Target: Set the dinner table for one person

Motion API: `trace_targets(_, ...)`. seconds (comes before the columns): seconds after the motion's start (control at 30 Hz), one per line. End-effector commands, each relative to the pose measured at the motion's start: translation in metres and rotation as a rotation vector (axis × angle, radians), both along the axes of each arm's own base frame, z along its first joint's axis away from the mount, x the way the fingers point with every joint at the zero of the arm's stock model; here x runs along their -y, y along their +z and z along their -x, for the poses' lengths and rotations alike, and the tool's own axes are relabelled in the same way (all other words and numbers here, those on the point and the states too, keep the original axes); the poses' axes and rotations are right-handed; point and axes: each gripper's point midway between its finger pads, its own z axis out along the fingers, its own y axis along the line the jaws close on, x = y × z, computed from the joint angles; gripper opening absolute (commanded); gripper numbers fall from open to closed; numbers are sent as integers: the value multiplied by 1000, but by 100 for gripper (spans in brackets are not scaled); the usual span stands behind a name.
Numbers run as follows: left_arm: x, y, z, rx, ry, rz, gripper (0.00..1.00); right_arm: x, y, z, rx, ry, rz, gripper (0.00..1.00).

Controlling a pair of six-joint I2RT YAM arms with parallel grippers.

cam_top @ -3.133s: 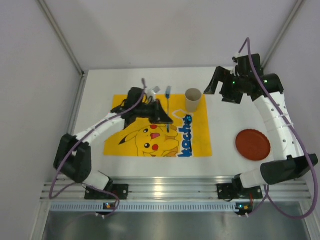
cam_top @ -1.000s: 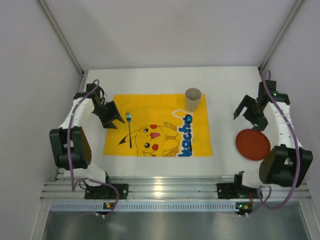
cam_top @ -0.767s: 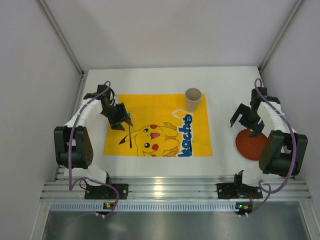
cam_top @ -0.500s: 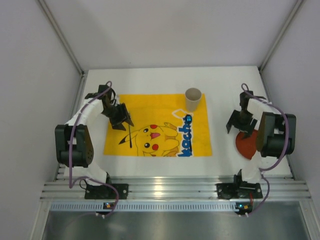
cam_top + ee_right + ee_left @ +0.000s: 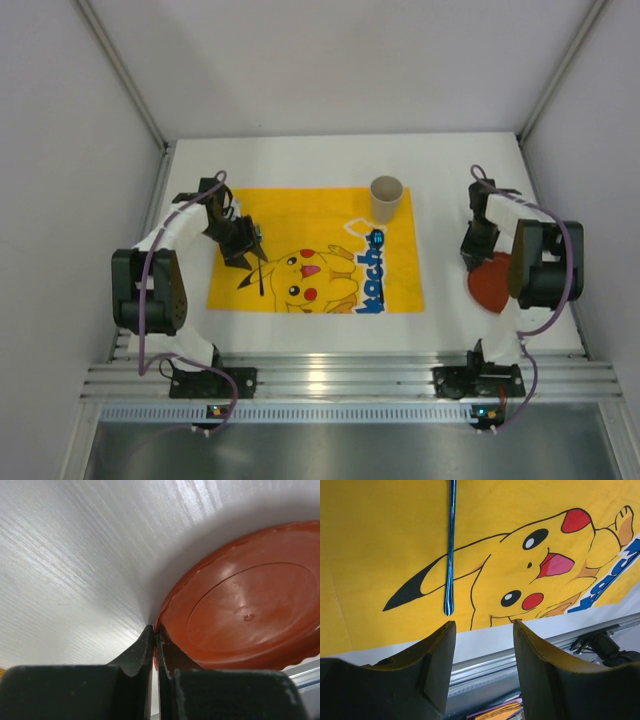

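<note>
The white dinner table (image 5: 300, 160) carries a yellow Pikachu cloth (image 5: 330, 215). On the cloth's left part lies a thin utensil with a blue handle (image 5: 262, 276) (image 5: 451, 545). My left gripper (image 5: 243, 247) (image 5: 482, 625) hovers open over the utensil's far end, nothing between its fingers. A tan paper cup (image 5: 386, 198) stands upright at the cloth's far right corner. A red plate (image 5: 490, 287) (image 5: 240, 615) lies on the table's right side. My right gripper (image 5: 471, 257) (image 5: 155, 629) is shut on the plate's left rim.
The aluminium rail (image 5: 320, 380) with both arm bases runs along the near edge. Grey walls close in the table at the left, back and right. The right arm's elbow (image 5: 540, 265) hangs over much of the plate.
The right arm swung in from the far right, dropped to the plate's left rim and closed on it. The left gripper shifted right over the utensil's far end.
</note>
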Motion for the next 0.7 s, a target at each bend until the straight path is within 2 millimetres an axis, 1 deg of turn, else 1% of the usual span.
trace_targets(0.0,-1,13,-6,70,9,-1,55,14,22,-18,99,6,68,0)
trace_targets(0.03,-1,15,-8,77,13,2,55,15,38,-24,149,-2,71,0)
trace_targets(0.07,0,18,-10,90,15,6,55,17,49,-28,179,-6,76,0)
trace_targets(0.13,2,25,-15,110,23,20,55,21,90,-41,271,-10,109,0)
trace_targets(0.17,2,29,-16,124,26,20,55,23,105,-44,297,-12,131,0)
trace_targets(0.2,2,32,-19,135,34,22,55,21,134,-51,340,-4,154,0)
trace_targets(0.23,3,38,-23,156,38,26,56,24,156,-54,379,-4,194,0)
trace_targets(0.27,2,43,-24,170,45,21,56,22,174,-57,408,-2,208,0)
trace_targets(0.3,2,47,-27,183,58,24,57,9,208,-64,478,30,226,0)
trace_targets(0.37,1,57,-31,220,73,20,57,-7,243,-71,558,61,236,0)
trace_targets(0.4,1,60,-32,225,87,22,58,-33,275,-74,635,114,223,0)
trace_targets(0.43,1,63,-33,237,95,23,58,-45,285,-79,655,137,235,0)
trace_targets(0.47,0,70,-34,259,106,19,59,-62,310,-81,714,169,219,0)
trace_targets(0.5,-3,71,-34,265,128,5,60,-102,317,-80,744,264,176,0)
trace_targets(0.53,-4,78,-32,289,140,-2,61,-129,317,-84,747,338,153,0)
trace_targets(0.57,-7,81,-31,302,152,-15,64,-157,332,-85,801,412,110,0)
trace_targets(0.6,-14,82,-30,308,187,-54,65,-209,339,-73,843,545,61,0)
trace_targets(0.63,-19,90,-25,334,204,-72,67,-240,331,-73,830,650,68,0)
trace_targets(0.67,-24,94,-23,344,224,-99,69,-266,342,-68,869,716,44,0)
